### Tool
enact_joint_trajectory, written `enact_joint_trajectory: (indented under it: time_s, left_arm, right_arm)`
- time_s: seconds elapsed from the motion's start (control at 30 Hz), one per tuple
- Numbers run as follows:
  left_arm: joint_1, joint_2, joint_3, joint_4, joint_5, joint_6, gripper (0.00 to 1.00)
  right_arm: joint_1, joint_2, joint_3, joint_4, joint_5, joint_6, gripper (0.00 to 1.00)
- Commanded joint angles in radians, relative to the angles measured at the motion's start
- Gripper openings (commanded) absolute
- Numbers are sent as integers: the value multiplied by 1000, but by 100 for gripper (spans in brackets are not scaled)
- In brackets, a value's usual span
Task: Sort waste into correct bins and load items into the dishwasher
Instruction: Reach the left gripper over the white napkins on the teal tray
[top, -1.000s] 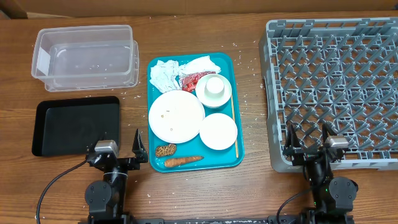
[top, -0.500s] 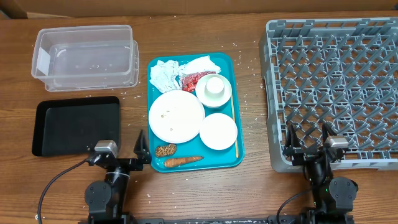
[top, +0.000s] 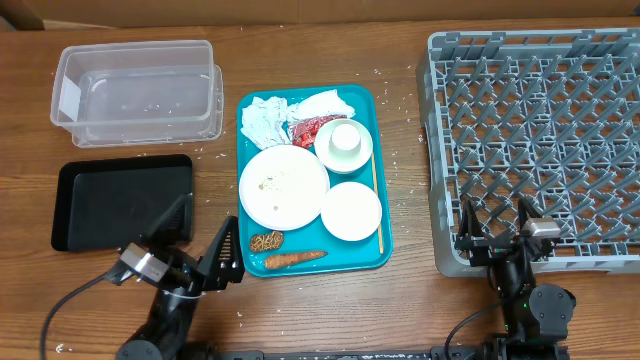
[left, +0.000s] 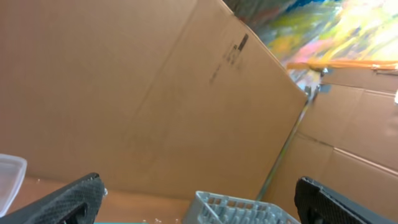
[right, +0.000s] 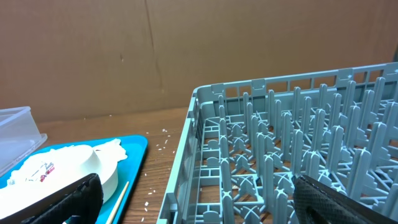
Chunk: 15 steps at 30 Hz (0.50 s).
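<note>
Swinging up and tilting just now, the left gripper (top: 205, 228) hangs just left of the teal tray (top: 362, 262), jaws wide apart and holding nothing. I judge it is setting out toward a pick. The right gripper (top: 493, 215), right of the tray, is equally wide and empty. On the tray lie 2 crumpled napkins (top: 265, 118), a carrot (top: 293, 259) and a plate (top: 283, 186), all untouched.

Overhead I get bright, even light and a sharp picture; the dish rack (top: 540, 130) and plate (top: 283, 186) throw only faint shadows. My left wrist view is soft, its upper right corner a smear of colours, perhaps motion blur. The right wrist view is dimmer but clear.
</note>
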Motion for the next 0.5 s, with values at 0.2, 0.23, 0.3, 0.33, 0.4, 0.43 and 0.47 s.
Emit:
enact_joint_trajectory:
  time_s: [0.2, 0.23, 0.3, 0.33, 0.4, 0.43, 0.47]
  left_arm:
    - [0, 408, 594, -593, 24, 316, 100]
    - [0, 485, 667, -661, 26, 338, 100]
    - [0, 647, 821, -804, 43, 370, 100]
    - [0, 717, 890, -864, 68, 393, 100]
    - [0, 883, 1053, -1000, 164, 457, 100]
    - [0, 961, 1128, -1056, 221, 472, 100]
    - [0, 1056, 1212, -1109, 293, 462, 100]
  right_arm:
    - [-5, -11, -10, 5, 10, -3, 100]
    - [-5, -11, -10, 5, 10, -3, 100]
    - [-5, -11, -10, 5, 10, -3, 100]
    - [-5, -11, -10, 5, 10, -3, 100]
    - [-5, -11, -10, 5, 10, -3, 100]
    - [-5, -11, -10, 5, 10, -3, 100]
    - [-5, -11, -10, 5, 10, -3, 100]
